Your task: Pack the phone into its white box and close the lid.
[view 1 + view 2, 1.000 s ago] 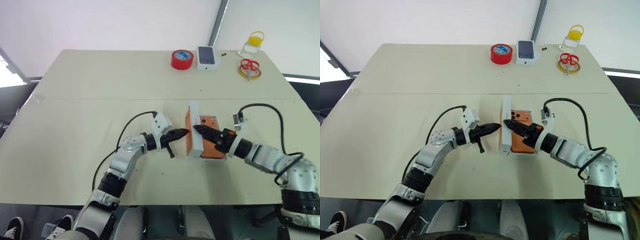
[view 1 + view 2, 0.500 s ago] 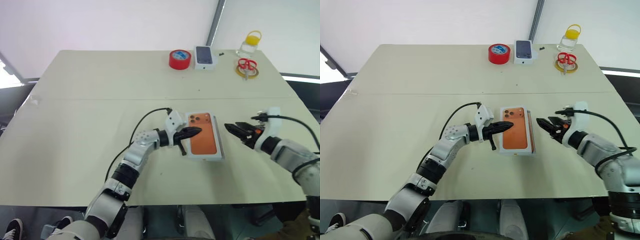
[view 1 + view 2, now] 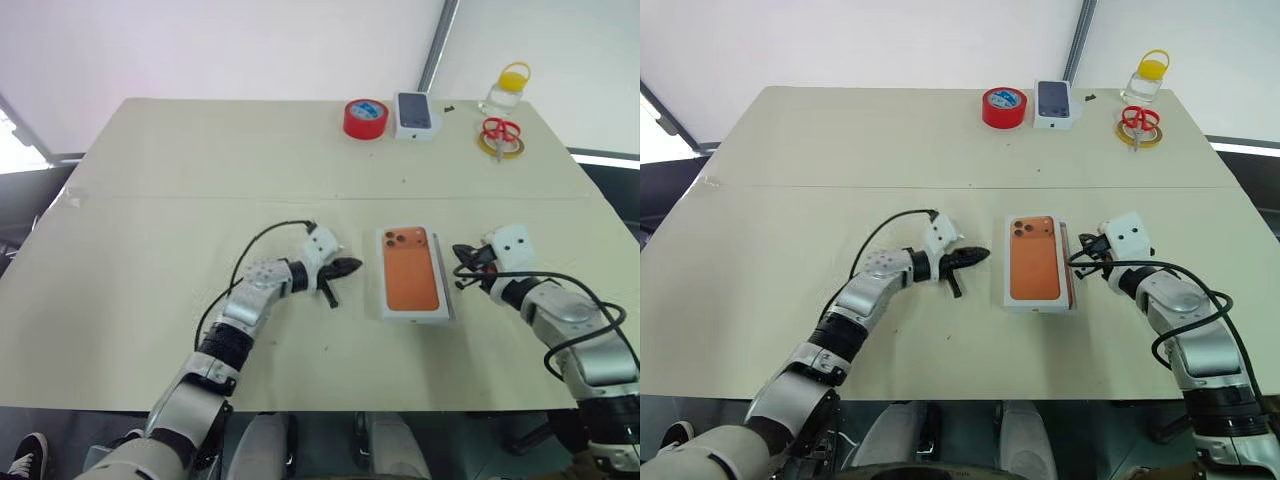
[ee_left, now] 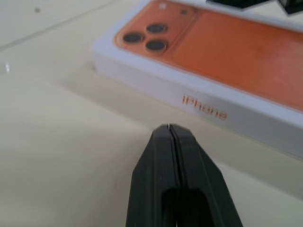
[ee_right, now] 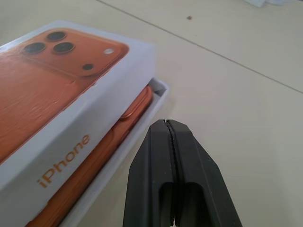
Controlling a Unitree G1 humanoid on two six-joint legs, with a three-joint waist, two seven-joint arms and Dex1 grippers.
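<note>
Head views: lid [image 3: 411, 272] w/ orange phone picture lies on table [image 3: 200, 180], skewed over white box [image 3: 1072, 285], whose edge shows on lid's right side. Left gripper [image 3: 350, 266] near lid's left side, fingers pressed together. Right gripper [image 3: 462, 275] just right of lid, fingers together. Left wrist view: shut fingers [image 4: 175, 189] aimed at lid's side. Right wrist view: phone [image 5: 118, 137] sits in box under lid's raised edge.

I see my left arm stretched forward across the middle, its wrist angled inward toward the right, and the left gripper [image 3: 349, 266] has both black fingers [image 4: 176, 184] pressed tight together. My right arm bends in from the right side, the right gripper [image 3: 1080, 257] pointing inward, its fingers [image 5: 173, 175] likewise pressed together.
</note>
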